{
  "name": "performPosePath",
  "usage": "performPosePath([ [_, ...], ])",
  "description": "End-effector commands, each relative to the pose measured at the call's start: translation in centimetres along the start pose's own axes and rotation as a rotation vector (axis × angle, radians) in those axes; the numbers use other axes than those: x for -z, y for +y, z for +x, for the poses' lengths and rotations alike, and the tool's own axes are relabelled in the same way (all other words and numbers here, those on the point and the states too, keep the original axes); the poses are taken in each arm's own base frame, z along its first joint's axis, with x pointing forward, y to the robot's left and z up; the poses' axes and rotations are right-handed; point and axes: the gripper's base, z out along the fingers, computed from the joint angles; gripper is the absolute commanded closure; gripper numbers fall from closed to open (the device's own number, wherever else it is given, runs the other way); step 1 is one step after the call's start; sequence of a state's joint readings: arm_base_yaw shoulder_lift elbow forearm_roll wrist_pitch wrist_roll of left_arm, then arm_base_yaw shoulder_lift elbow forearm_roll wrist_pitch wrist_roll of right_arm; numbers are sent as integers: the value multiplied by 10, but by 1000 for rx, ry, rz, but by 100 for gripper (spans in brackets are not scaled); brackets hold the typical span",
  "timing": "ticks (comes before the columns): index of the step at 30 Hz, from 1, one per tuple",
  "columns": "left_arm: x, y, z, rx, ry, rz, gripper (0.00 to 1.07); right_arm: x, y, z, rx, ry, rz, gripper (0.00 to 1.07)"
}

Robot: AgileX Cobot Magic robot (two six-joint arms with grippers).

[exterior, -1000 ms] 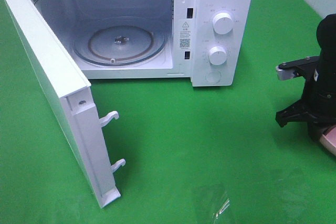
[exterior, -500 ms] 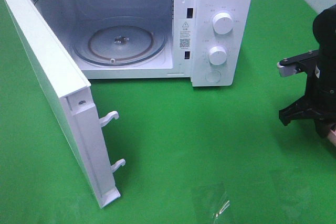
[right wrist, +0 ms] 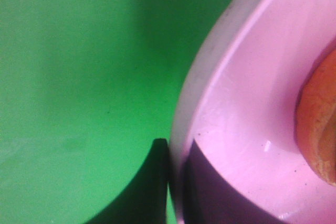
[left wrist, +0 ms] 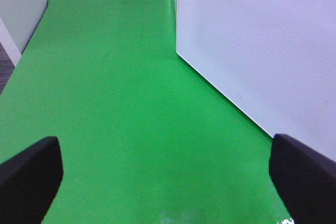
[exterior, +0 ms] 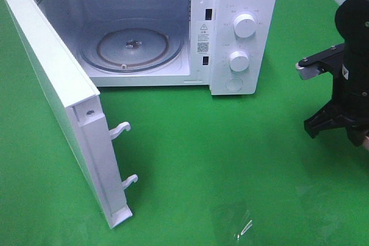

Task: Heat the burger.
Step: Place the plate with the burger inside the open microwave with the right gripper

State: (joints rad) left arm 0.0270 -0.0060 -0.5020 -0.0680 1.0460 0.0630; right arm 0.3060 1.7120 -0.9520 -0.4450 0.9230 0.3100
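Note:
In the right wrist view my right gripper (right wrist: 176,182) is shut on the rim of the pink plate (right wrist: 247,103), with one dark finger on each side of the rim. The burger (right wrist: 320,124) lies on the plate; only an orange-brown edge of it shows. In the exterior view the right arm (exterior: 349,96) stands at the right edge and hides the gripper, the burger and nearly all of the plate. My left gripper (left wrist: 168,182) is open and empty over the green table, next to the outer face of the microwave door (left wrist: 262,40).
The white microwave (exterior: 242,4) stands at the back with its door (exterior: 57,96) swung wide open toward the front left. Its glass turntable (exterior: 131,44) is bare. A clear scrap of film (exterior: 239,226) lies on the green table near the front edge.
The right arm has risen a little and its upper part has shifted left. The sliver of pink plate at the right edge has shrunk. The microwave has not moved.

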Motion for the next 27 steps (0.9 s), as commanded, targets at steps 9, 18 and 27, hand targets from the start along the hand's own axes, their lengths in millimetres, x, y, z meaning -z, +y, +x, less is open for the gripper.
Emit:
performPosePath([
  [9,2,0,1,3,-24,7,7,29,12,20,90,-30,71,107],
  [18,2,0,1,3,-24,7,7,41,26,46,153,-65,75,107],
  [27,2,0,1,3,-24,7,7,49,40,72,224,-104,70,107],
])
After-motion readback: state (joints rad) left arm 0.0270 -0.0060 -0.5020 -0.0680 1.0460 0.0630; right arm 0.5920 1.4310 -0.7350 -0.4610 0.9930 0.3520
